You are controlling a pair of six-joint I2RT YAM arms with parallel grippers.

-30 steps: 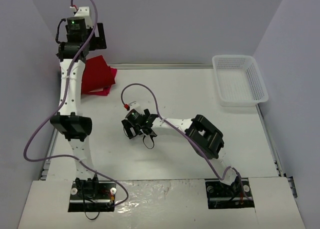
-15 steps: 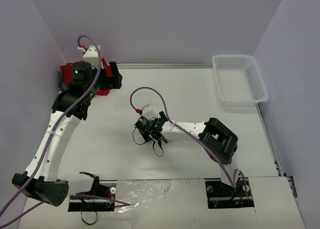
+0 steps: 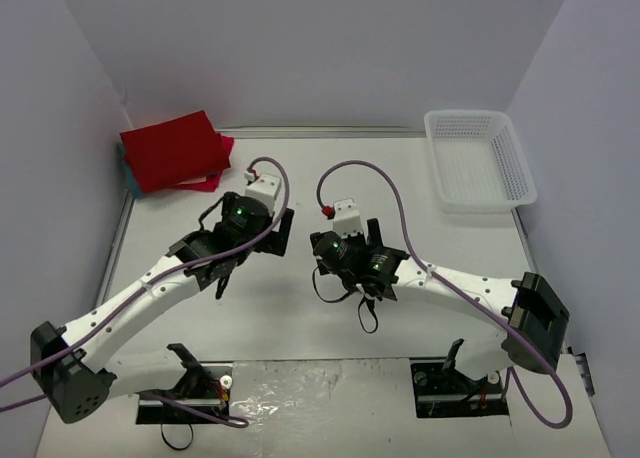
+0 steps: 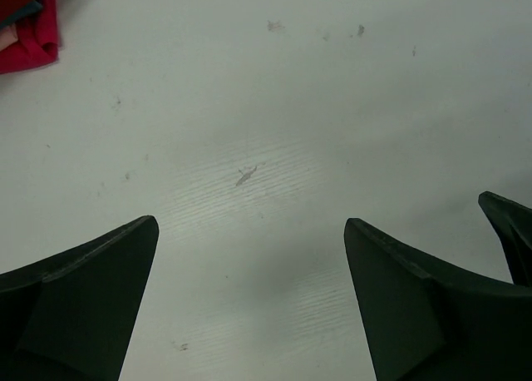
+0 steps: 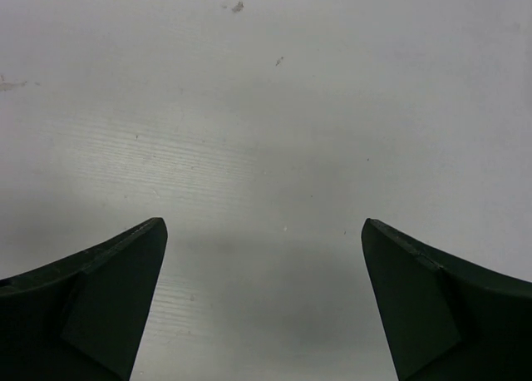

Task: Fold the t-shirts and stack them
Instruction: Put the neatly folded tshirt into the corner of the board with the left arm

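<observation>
The t-shirts lie folded in a stack at the table's far left corner. The deep red one (image 3: 172, 150) is on top, a pinkish-red edge (image 3: 208, 182) shows below it, and a teal sliver (image 3: 127, 175) shows at the left. A corner of red cloth (image 4: 29, 40) shows at the top left of the left wrist view. My left gripper (image 3: 250, 253) (image 4: 250, 221) hangs open over bare table in the middle, well away from the stack. Just to its right, my right gripper (image 3: 355, 273) (image 5: 263, 221) is also open over bare table. Neither holds anything.
A white mesh basket (image 3: 478, 204) stands at the far right corner with nothing in it. A dark part (image 4: 509, 235) at the right edge of the left wrist view shows how near the two grippers are. The walls stand close on both sides.
My left arm has swung back from over the stack in the far left corner to the table's middle, leaving the stack uncovered. My right gripper has shifted right. Both stayed open.
</observation>
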